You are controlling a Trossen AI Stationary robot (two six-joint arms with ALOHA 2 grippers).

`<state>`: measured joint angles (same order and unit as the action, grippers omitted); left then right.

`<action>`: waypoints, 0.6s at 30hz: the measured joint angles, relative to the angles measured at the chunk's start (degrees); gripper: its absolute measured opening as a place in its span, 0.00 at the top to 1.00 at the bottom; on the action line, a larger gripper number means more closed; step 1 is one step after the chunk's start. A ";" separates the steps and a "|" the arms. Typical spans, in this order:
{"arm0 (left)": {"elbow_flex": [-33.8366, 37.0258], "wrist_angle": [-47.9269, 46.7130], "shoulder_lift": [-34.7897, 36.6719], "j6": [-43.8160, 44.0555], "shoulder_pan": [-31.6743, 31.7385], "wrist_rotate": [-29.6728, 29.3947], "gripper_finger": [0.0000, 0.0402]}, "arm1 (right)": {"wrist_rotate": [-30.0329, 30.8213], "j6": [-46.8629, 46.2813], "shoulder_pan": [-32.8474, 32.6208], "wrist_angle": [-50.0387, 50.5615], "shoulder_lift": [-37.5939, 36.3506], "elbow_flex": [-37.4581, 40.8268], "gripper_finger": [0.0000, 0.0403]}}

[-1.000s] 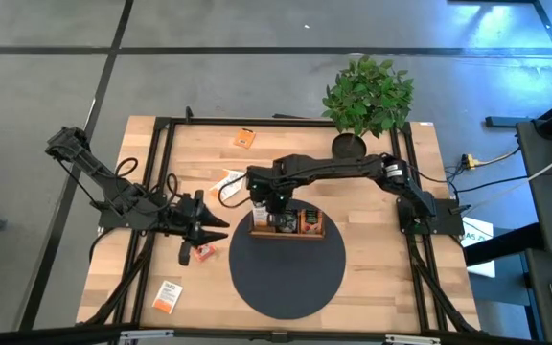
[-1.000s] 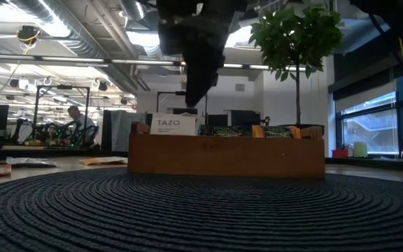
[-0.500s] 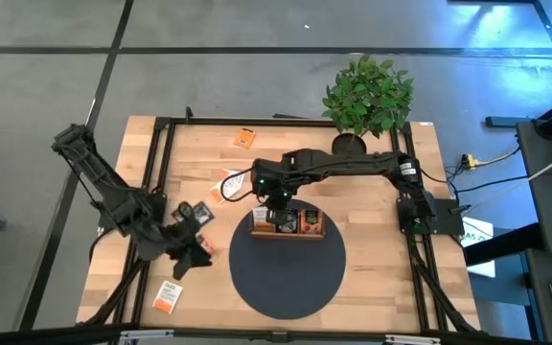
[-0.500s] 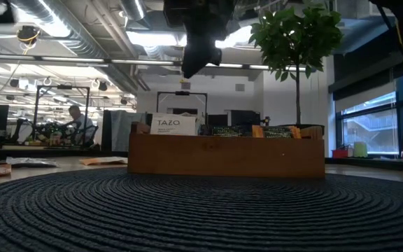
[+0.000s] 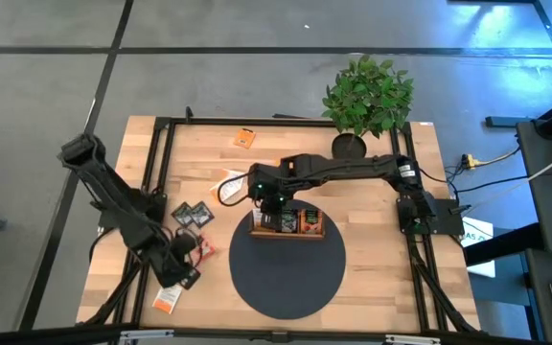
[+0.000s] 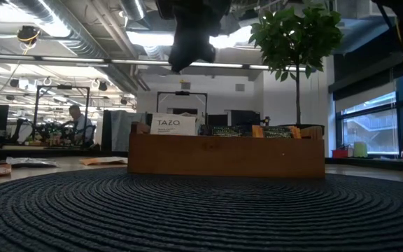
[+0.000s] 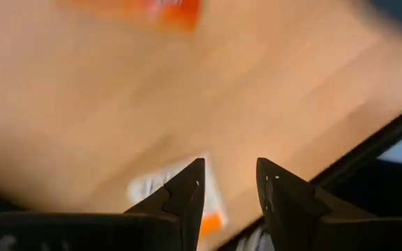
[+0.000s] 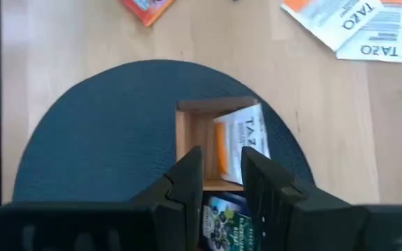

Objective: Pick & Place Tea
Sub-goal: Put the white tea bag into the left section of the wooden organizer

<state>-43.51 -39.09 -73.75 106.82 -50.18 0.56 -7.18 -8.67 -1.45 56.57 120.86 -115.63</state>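
A brown wooden tray (image 5: 287,222) stands at the far edge of a dark round mat (image 5: 286,268). A white-and-orange tea sachet (image 8: 243,136) stands in the tray's left compartment (image 6: 173,124), and dark sachets fill the middle one and orange sachets the right one. My right gripper (image 8: 222,167) hangs open above that compartment, holding nothing (image 6: 187,59). Loose tea lies on the wood: an orange sachet (image 5: 245,138), white ones (image 5: 228,182), black ones (image 5: 192,214), a red one (image 5: 202,249) and a white-and-orange one (image 5: 168,299). My left gripper (image 5: 184,276) points down, open, just above the white-and-orange sachet (image 7: 162,192).
A potted plant (image 5: 367,96) stands at the table's far right corner. Black frame rails (image 5: 156,192) run along the table's left and right sides. In the low view a person (image 6: 75,119) sits in the room far behind the table.
My left gripper has swung toward the table's near edge and sunk, rolling and tipping until it points down near the white-and-orange sachet; the black sachets it covered now show. My right gripper has risen a little above the tray, its gap unchanged.
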 joint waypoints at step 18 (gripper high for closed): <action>-0.04 19.16 -18.62 21.54 -9.28 8.17 0.70 | 0.22 0.75 -2.50 -2.41 0.00 0.00 0.75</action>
<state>-43.55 -19.93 -92.37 128.36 -59.45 8.74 -6.96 -7.91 -3.95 54.16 120.86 -115.63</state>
